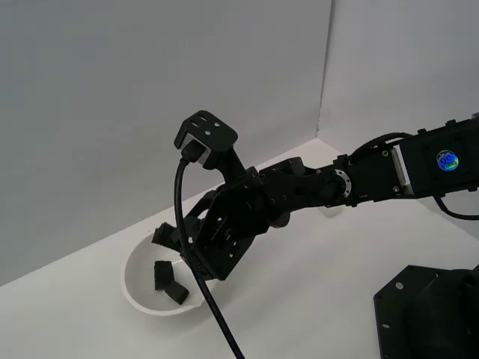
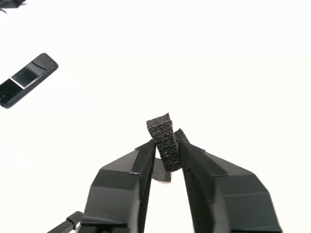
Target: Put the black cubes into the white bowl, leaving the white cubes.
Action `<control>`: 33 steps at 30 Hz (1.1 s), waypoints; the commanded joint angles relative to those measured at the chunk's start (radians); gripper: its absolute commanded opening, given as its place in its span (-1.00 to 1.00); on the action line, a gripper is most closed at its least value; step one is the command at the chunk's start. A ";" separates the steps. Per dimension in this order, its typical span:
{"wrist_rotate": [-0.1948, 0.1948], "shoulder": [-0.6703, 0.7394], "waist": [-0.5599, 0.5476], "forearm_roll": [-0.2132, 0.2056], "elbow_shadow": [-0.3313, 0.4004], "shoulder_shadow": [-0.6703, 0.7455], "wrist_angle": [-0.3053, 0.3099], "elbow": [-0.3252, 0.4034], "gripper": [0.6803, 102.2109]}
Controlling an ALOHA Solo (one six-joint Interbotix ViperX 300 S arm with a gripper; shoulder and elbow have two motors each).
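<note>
The gripper (image 2: 166, 151) was clamped on a black cube (image 2: 164, 141), its two fingers (image 2: 144, 158) pressing the block's sides, poised over the white bowl (image 1: 138, 288) at the exterior view's left. Two more black cubes (image 1: 168, 281) lay inside the bowl, touching each other. In the wrist view another dark piece (image 2: 160, 171) showed just below the held cube, and a glossy black rectangular object (image 2: 26, 79) lay well apart.

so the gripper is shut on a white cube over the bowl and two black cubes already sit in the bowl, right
Not quite: the cube in the gripper is black, not white, as the wrist view shows. The rest stands: in the exterior view the gripper hangs over the white bowl, with two black cubes already inside.
</note>
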 commanded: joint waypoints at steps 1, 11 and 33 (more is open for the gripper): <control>0.005 0.017 -0.005 -0.020 -0.026 0.023 -0.006 -0.023 -0.32; 0.003 0.011 -0.005 -0.032 -0.021 0.018 -0.006 -0.020 0.72; 0.021 0.730 0.471 0.000 0.221 0.739 0.184 0.221 -0.96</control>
